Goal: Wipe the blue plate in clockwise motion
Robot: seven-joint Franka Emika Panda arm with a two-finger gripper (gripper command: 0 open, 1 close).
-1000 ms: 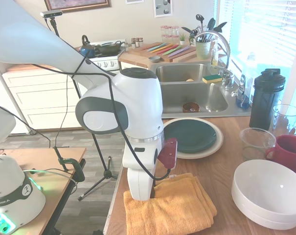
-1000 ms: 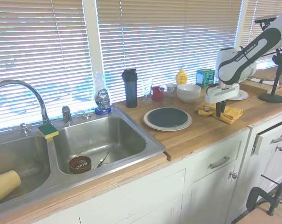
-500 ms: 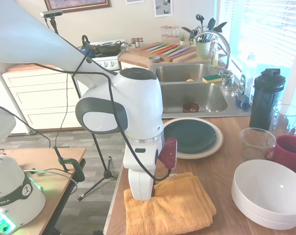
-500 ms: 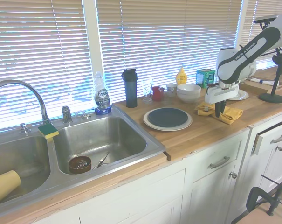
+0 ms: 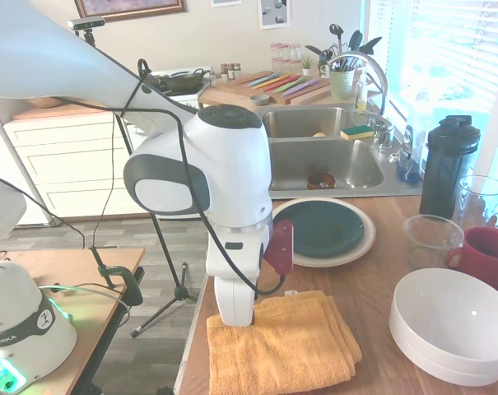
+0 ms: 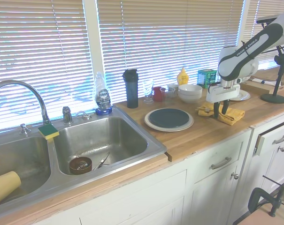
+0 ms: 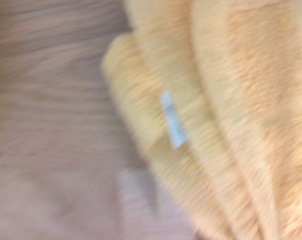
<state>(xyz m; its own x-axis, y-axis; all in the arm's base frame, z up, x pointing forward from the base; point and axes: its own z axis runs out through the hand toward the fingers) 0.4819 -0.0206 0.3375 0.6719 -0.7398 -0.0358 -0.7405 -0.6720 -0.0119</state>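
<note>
The blue plate (image 5: 323, 226) (image 6: 169, 117) lies on a larger cream plate (image 5: 360, 251) on the wooden counter. Nothing rests on it. An orange towel (image 5: 290, 346) (image 6: 233, 114) lies folded on the counter, on the side of the plates away from the sink. My gripper (image 6: 219, 112) points down at the plate-side edge of the towel, and its two dark fingers look slightly apart, so open. In the first exterior view the arm's white hand (image 5: 232, 300) hides the fingers. The wrist view shows the towel's edge (image 7: 230, 100) and a small white tag (image 7: 171, 120) from close by, blurred.
Stacked white bowls (image 5: 454, 325), a red mug (image 5: 487, 255), a clear glass (image 5: 430, 239) and a black shaker bottle (image 5: 448, 164) stand on the window side of the towel and plates. The steel sink (image 5: 314, 152) lies beyond the plates. The counter's front edge runs beside the towel.
The arm has shifted a little along the towel's edge and risen slightly. In the second exterior view the fingers now show as two separate prongs instead of one.
</note>
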